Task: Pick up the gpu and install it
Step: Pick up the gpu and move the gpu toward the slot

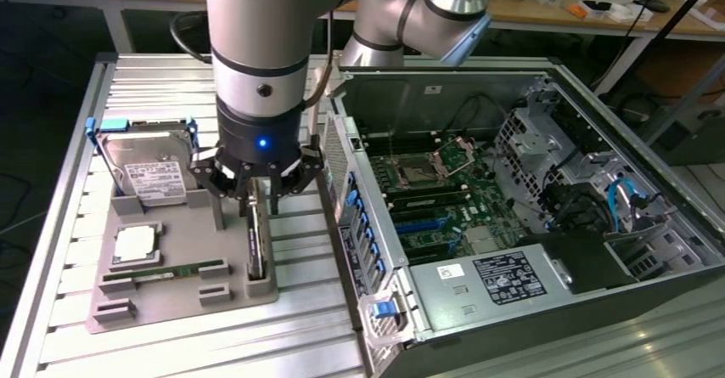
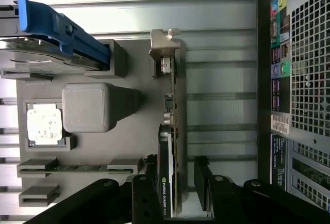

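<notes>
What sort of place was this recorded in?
Probably a robotics lab for computer assembly: an open computer case on a slatted metal table, a parts tray holding the gpu, cluttered workbenches behind.

Silver arm (image 1: 263,30); black end effector (image 1: 257,193); blue light (image 1: 263,143), perhaps LED.

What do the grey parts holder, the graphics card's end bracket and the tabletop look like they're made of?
Flat grey parts holder: probably plastic, matte and uniformly coloured. Pale bracket on the thin dark gpu card: likely sheet metal, with a folded tab. Ribbed silver table: apparently aluminium, with brushed sheen.
</notes>
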`<state>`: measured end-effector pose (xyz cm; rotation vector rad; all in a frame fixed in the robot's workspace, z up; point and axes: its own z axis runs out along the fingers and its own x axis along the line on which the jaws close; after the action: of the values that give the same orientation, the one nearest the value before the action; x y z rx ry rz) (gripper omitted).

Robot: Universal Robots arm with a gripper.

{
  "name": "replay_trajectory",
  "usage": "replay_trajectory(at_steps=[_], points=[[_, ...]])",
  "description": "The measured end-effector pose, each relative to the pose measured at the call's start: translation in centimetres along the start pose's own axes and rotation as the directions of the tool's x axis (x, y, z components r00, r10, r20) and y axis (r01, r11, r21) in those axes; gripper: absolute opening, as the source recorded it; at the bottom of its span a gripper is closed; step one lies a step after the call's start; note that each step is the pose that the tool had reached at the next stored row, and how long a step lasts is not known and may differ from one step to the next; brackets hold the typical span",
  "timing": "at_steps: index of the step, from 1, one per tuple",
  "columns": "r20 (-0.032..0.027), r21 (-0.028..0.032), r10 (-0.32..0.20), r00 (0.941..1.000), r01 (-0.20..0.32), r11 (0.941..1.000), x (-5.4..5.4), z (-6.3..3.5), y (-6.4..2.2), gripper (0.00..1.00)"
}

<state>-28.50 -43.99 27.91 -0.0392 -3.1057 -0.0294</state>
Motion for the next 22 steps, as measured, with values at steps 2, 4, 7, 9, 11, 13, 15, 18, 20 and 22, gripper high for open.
replay_trajectory(at_steps=[2,4,7,9,11,13,15,18,20,22], points=[[0.0001,0.0014,0.0,1.0,0.0,1.0,0.0,0.24,-0.09,0.42],[0.0001,0.0027,0.0,1.0,0.0,1.0,0.0,0.48,-0.17,0.42],[0.0002,0.0048,0.0,1.0,0.0,1.0,0.0,0.82,-0.28,0.42],[0.0002,0.0065,0.0,1.0,0.0,1.0,0.0,1.06,-0.34,0.42],[0.0003,0.0083,0.0,1.0,0.0,1.0,-0.1,1.3,-0.39,0.42],[0.0003,0.0104,0.0,1.0,0.0,0.9999,-0.1,1.55,-0.43,0.42],[0.0004,0.0124,0.0,1.0,0.0,0.9999,-0.1,1.78,-0.47,0.42],[0.0004,0.0149,0.0,1.0,-0.001,0.9999,-0.1,2.13,-0.52,0.42],[0.0005,0.0163,0.001,1.0,-0.001,0.9999,-0.1,2.37,-0.55,0.42],[0.0005,0.0178,0.001,1.0,-0.001,0.9998,-0.1,2.62,-0.58,0.42]])
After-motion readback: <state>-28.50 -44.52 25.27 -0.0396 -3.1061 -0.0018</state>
